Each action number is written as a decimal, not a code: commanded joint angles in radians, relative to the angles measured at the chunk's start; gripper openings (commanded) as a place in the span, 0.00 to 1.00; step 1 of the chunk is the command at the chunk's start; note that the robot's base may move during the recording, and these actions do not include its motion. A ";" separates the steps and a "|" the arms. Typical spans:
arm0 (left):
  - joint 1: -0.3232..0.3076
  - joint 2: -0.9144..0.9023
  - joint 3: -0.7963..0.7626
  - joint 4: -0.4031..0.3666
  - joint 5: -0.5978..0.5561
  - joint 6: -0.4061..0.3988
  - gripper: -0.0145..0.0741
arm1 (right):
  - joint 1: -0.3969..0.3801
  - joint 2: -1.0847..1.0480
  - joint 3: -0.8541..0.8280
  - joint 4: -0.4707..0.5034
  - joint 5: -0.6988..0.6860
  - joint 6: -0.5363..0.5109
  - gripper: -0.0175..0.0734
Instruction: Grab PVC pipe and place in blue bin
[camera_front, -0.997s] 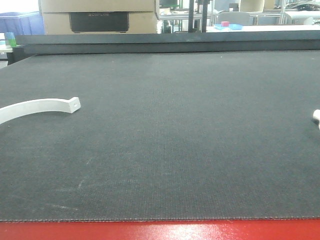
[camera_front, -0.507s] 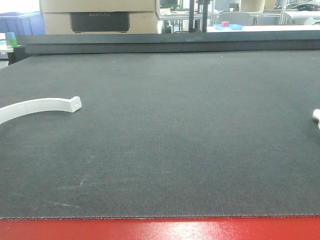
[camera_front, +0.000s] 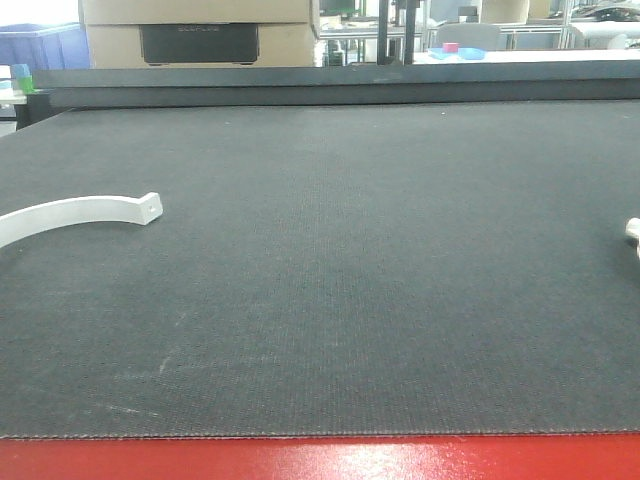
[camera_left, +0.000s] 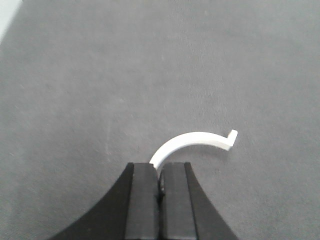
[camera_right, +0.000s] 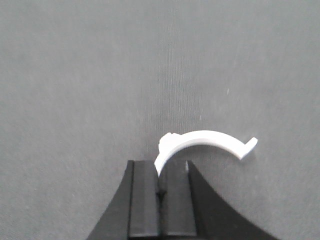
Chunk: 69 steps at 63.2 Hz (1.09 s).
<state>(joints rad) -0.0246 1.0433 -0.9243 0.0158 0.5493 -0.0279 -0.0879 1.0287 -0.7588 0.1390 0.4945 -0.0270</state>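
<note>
Dark woven mat (camera_front: 380, 260) covers a red table (camera_front: 320, 460), cardboard box (camera_front: 290, 45) behind.

Left gripper (camera_left: 159, 167): matte black, at 6 o'clock in left wrist view. Two flat rectangular fingers (camera_left: 144, 200), squared tips, thin dark seam between, small nub partway along seam. Smooth curved shoulders flare toward 7 and 5 o'clock. Right gripper (camera_right: 160, 166): same matte black build, 6 o'clock in right wrist view. Finger faces slightly greyer, edges catching light, small notch on seam.
</note>
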 joint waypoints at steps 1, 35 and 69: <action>0.001 0.012 -0.006 -0.016 -0.006 0.002 0.04 | 0.001 0.028 -0.007 -0.004 -0.008 0.002 0.01; 0.001 0.026 -0.006 -0.053 -0.065 0.002 0.04 | 0.001 0.189 -0.113 0.004 0.019 0.000 0.02; 0.001 0.026 -0.006 -0.058 -0.060 0.002 0.04 | 0.013 0.685 -0.565 -0.105 0.598 0.150 0.02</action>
<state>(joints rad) -0.0246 1.0711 -0.9243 -0.0331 0.5077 -0.0279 -0.0840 1.6665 -1.2862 0.1034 1.0158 0.0780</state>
